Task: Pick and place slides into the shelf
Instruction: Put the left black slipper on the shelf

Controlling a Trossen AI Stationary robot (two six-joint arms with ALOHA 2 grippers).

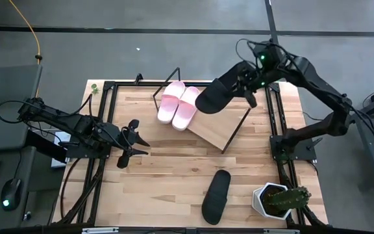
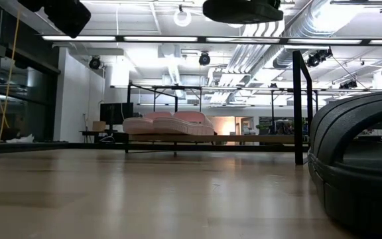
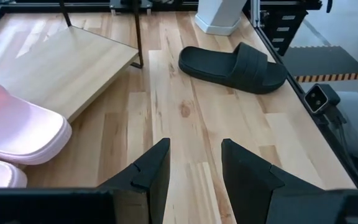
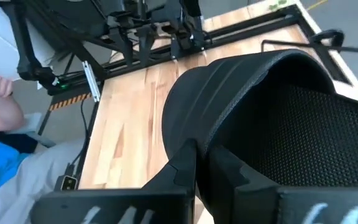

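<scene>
Slides sit in three places: two pink ones side by side on the left part of the shelf, one black slide flat on the table near the front, and another black slide aloft over the shelf — pinched at its strap by the right gripper. Left gripper hovers open and empty at the table's left.

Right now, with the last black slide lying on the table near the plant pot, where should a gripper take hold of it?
Grip the black slide by its broad strap, coming down from above: it lies flat, sole down, strap arched clear of the footbed. The open left gripper is free; the right gripper already holds the other black slide.
</scene>
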